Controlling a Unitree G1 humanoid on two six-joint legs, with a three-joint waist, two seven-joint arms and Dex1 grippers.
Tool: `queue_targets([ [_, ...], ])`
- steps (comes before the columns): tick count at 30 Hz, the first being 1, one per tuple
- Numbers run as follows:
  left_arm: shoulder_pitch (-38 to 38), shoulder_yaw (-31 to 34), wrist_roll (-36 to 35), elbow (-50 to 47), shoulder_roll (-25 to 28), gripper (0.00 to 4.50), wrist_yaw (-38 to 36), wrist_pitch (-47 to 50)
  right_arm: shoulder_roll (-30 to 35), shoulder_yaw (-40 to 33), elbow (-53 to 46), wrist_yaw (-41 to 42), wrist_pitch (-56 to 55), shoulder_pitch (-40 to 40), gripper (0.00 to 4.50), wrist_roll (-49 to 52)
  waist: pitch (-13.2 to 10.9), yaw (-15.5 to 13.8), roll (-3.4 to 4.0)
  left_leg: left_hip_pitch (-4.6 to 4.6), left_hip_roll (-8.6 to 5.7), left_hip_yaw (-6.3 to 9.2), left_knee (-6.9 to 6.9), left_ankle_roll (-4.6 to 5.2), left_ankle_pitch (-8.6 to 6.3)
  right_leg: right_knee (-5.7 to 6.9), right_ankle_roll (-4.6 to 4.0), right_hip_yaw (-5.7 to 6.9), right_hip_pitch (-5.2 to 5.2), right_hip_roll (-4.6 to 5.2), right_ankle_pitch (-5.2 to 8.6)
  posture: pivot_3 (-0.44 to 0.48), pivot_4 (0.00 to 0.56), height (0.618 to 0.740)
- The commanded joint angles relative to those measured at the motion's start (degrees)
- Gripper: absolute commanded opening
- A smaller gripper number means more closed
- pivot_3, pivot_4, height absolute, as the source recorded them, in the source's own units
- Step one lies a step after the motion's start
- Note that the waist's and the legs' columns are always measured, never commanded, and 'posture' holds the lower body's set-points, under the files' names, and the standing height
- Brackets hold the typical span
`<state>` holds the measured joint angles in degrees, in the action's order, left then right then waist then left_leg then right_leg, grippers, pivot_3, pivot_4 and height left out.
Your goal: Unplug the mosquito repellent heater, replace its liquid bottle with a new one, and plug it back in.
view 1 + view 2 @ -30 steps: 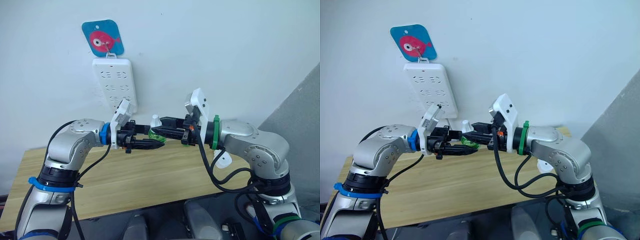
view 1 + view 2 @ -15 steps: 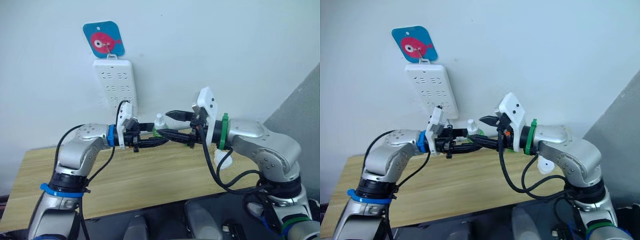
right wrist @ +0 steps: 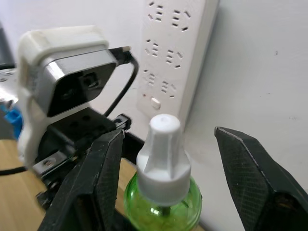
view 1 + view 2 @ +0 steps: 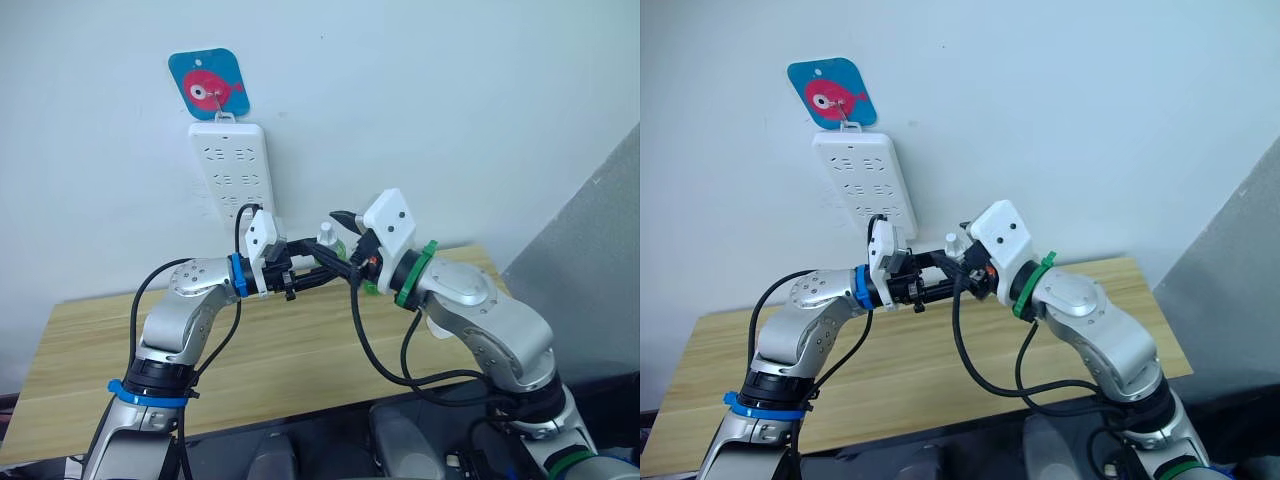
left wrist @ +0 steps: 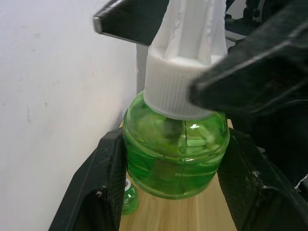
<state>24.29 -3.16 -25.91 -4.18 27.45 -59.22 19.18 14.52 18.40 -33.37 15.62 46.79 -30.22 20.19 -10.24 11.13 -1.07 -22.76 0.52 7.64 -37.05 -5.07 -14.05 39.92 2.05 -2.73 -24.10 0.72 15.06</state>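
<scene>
L jaws (image 5: 168, 192) clenched on the green bottle (image 5: 174, 154), one finger each side of its body, held up just in front of the wall below the power strip (image 3: 179, 53). R jaws (image 3: 163, 159) released, straddling its white cap (image 3: 162, 156) w/o touching. Second small green bottle (image 5: 128, 201) lies on the table (image 4: 300, 360) below. Heater itself: can't tell where. Risk: R closing off-centre on the tapered cap could twist the bottle in L's grip or knock it out.

green bottle (image 5: 175, 154) | white cap | upright | clamped, left jaws
</scene>
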Motion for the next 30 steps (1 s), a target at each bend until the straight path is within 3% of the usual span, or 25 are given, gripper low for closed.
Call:
queue_targets([
  [1,1.2,0.4,-0.2,-2.2,-0.2,2.29,0.7,-0.8,-2.1,-0.2,-0.3,-0.9,-1.8,0.6,2.95,-1.2,0.0,0.0,0.0,0.0,0.0,0.01,0.0,0.0,0.0,0.0,0.0,0.0,0.0,0.0,0.0,-0.214,0.119,0.72],
  [3,1.3,0.4,-0.2,-2.4,-0.1,2.29,0.8,-0.6,-2.9,-0.6,-0.2,-0.2,-1.8,1.1,2.56,-0.8,0.0,0.0,0.01,0.01,0.01,0.01,0.0,0.0,0.0,0.01,0.0,0.0,0.0,0.0,0.0,-0.214,0.119,0.72],
  [7,1.3,0.6,-0.5,-2.8,0.1,2.29,1.2,-0.2,-2.6,-0.3,-0.6,1.4,-2.1,1.8,1.09,-0.8,0.0,0.0,0.01,0.0,0.0,0.01,0.0,0.0,0.0,0.0,0.0,0.01,0.0,0.0,0.0,-0.214,0.119,0.72],
  [12,1.4,0.0,-1.2,-3.4,1.5,2.29,-1.6,0.2,-1.8,-1.0,0.3,5.5,-2.2,1.5,1.09,1.4,0.0,0.0,0.01,0.01,0.0,0.03,0.01,0.0,0.0,0.0,0.0,0.02,0.01,0.0,0.0,-0.205,0.119,0.72],
  [20,3.1,-2.5,-0.3,-0.8,5.7,2.29,-11.5,-3.1,13.4,-3.9,13.7,39.6,-6.7,-9.8,1.09,11.4,0.0,-0.1,0.01,0.04,-0.03,0.05,-0.01,0.01,0.0,-0.06,0.0,0.07,0.1,-0.01,0.01,-0.205,0.119,0.72],
  [25,3.5,-2.1,0.5,0.9,3.9,2.29,-9.3,-4.7,14.4,-5.8,14.7,40.0,-5.6,-11.2,1.09,12.8,0.0,0.1,0.01,0.04,0.04,0.04,0.05,0.02,-0.01,-0.07,-0.03,0.1,0.07,-0.03,0.06,-0.199,0.114,0.72],
  [26,3.2,-2.1,0.7,0.8,3.7,2.29,-9.1,-4.9,13.9,-6.5,14.3,38.8,-5.4,-10.9,1.82,12.8,0.0,0.1,0.01,0.03,0.04,0.03,0.06,0.02,-0.01,-0.04,-0.04,0.1,0.04,-0.03,0.07,-0.204,0.116,0.72],
  [30,1.3,-1.6,1.4,0.3,2.2,2.29,-5.1,-5.6,11.5,-9.5,9.2,29.6,-6.3,-7.7,3.18,9.7,0.0,0.1,0.01,0.03,0.05,0.03,0.04,0.02,-0.01,-0.03,-0.04,0.07,0.05,-0.03,0.07,-0.21,0.118,0.72],
])
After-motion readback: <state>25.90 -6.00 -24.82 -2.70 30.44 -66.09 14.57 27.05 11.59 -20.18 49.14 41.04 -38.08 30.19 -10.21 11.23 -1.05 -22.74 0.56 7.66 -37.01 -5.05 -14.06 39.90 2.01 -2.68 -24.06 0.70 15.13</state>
